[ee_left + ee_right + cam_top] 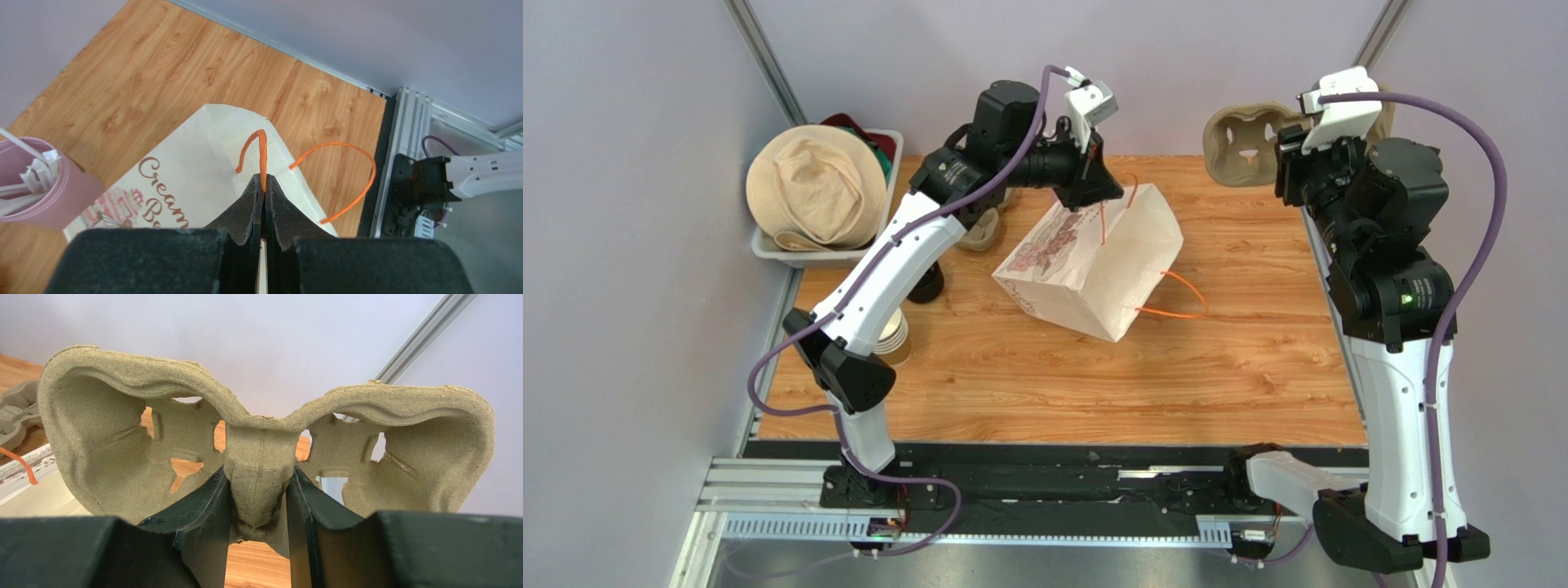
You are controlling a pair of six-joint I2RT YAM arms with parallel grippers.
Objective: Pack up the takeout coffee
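Orange cord handle [263, 150] of the white paper bag [1100, 263] pinched in the left gripper [264, 182], pulp cup carrier [92, 435] clamped in the right gripper [259, 474], kraft coffee cup [981, 230] half hidden beneath the left arm: thin cord may slip, letting the bag flop.

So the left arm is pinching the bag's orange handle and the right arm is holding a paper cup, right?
Not a cup: the right wrist view shows the right gripper clamped on a cardboard cup carrier. The left gripper does pinch the orange handle.
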